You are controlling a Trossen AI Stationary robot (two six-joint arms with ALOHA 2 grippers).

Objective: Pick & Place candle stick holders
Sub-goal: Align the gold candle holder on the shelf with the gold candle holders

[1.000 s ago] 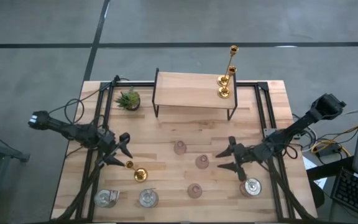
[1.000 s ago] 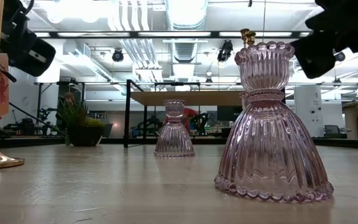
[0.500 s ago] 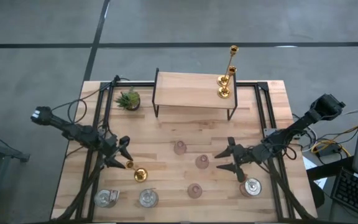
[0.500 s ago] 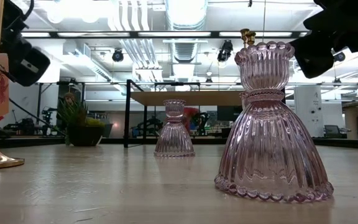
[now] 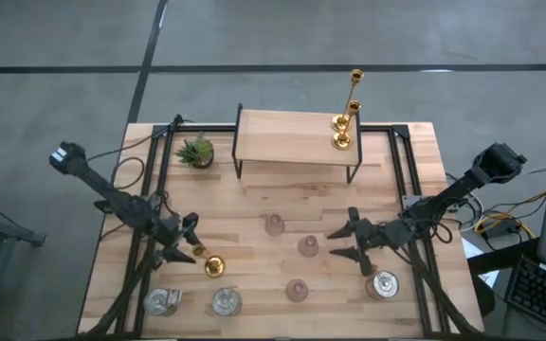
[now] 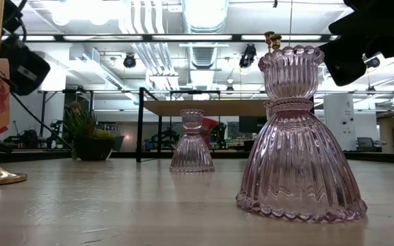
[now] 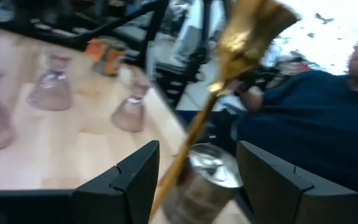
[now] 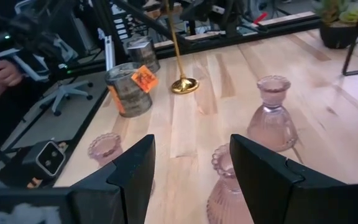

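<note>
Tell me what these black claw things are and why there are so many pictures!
They are two robot arms. One picture looks down from above, one sits at table height, and two ride on the arms' wrists. On the wooden table stand pink glass holders, silvery cups and a small plant. Two gold holders stand on the shelf. The left gripper is open around a third gold holder, not squeezing its stem. The right gripper hovers open near the pink ones. Nothing is held.

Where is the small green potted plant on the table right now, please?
In the high view, the potted plant stands near the table's far left corner, just left of the small wooden shelf, well behind the left gripper.
</note>
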